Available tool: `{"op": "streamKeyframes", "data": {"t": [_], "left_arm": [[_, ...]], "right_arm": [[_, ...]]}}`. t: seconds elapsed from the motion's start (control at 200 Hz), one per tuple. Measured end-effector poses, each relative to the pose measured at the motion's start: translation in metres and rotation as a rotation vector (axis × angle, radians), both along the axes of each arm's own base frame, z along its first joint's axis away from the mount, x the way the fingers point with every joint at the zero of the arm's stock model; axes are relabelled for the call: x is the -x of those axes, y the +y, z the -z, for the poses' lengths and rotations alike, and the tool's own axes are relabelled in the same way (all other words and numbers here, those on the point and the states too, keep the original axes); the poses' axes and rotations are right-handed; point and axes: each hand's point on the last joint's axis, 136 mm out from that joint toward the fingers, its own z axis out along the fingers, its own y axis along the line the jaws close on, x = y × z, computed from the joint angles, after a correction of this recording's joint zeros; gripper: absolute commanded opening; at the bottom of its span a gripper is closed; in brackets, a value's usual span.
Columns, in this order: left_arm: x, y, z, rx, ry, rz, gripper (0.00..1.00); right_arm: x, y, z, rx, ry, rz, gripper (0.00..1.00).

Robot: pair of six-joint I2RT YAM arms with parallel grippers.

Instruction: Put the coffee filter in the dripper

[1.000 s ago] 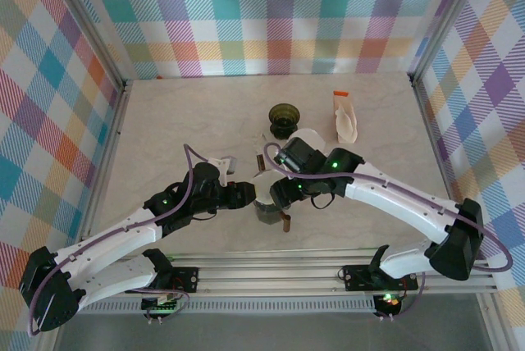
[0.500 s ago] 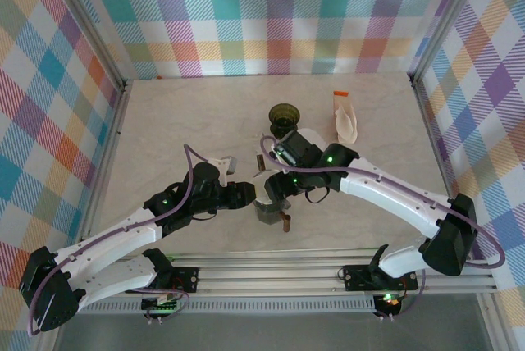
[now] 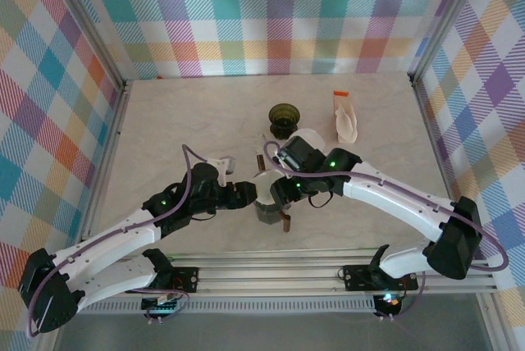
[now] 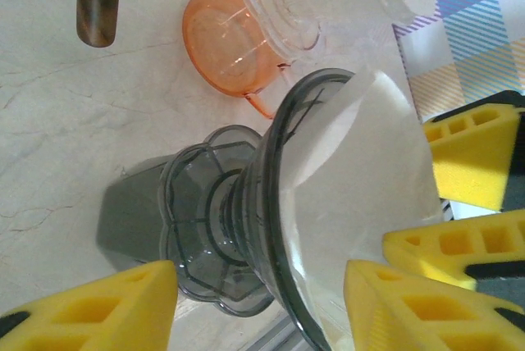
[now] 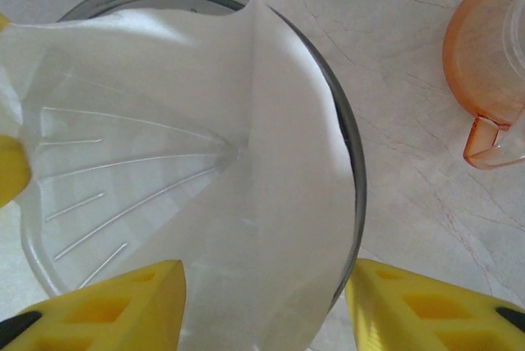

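A smoky grey dripper [image 4: 246, 228] stands on a grey glass vessel on the marble table, between the two arms in the top view [image 3: 267, 210]. The white coffee filter [image 5: 246, 162] lies opened inside the cone and covers most of its ribbed wall; from the side its paper [image 4: 361, 170] reaches the rim. My left gripper [image 4: 258, 318] is open, its jaws apart on either side of the dripper's rim and base. Over the bowl, my right gripper [image 5: 267, 310] is also open: one finger sits above the filter, the other just outside the rim.
A clear orange cup [image 4: 238, 39] lies beside the dripper, also in the right wrist view [image 5: 492, 64]. A brown wooden handle [image 3: 286, 221] is near it. A dark green dripper [image 3: 285, 117] and a stack of white filters [image 3: 346, 121] sit further back.
My left jaws have widened away from the dripper. The right jaws have drawn closer together, and the right gripper shifted slightly over the dripper and back.
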Motion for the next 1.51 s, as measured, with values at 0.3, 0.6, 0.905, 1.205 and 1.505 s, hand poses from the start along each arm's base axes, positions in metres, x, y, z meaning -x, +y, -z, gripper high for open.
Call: {"op": "streamKeyframes", "data": {"t": [0.3,0.6,0.905,1.205,1.505], "left_arm": [[0.006,-0.002,-0.007,0.026,0.001,0.018,0.52],[0.01,-0.004,0.0,0.008,0.02,0.037,0.41],[0.011,-0.003,0.004,-0.006,0.031,0.034,0.41],[0.011,-0.002,0.004,-0.007,0.03,0.033,0.44],[0.01,-0.002,0.004,-0.007,0.028,0.029,0.43]], "right_arm": [[0.001,0.001,0.0,0.0,-0.001,-0.004,0.53],[0.001,0.001,0.0,0.0,0.001,-0.001,0.55],[-0.015,0.002,-0.021,0.01,-0.073,0.004,0.67],[-0.054,0.011,-0.029,0.039,-0.121,-0.003,0.61],[-0.069,0.006,-0.007,0.104,-0.09,0.01,0.53]]}}
